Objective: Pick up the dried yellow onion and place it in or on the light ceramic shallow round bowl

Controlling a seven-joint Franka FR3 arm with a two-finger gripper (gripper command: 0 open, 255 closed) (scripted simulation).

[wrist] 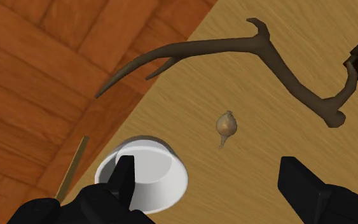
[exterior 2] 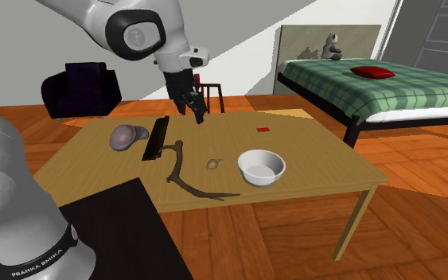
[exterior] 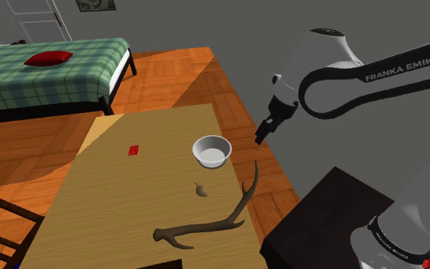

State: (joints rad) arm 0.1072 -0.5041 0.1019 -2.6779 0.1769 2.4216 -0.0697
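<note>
While the arm hangs above the table, pincer spread wide — empty, facing onion and bowl.

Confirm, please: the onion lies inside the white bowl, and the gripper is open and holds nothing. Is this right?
No. The onion lies on the table, apart from the bowl; the wrist view shows it. The gripper is open, holding nothing.

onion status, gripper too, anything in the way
Gripper open, empty, raised above the table. Onion lying free on the table, between bowl and antler, touching neither. Bowl empty. Nothing between onion and bowl; the antler lies close beside the onion.
</note>
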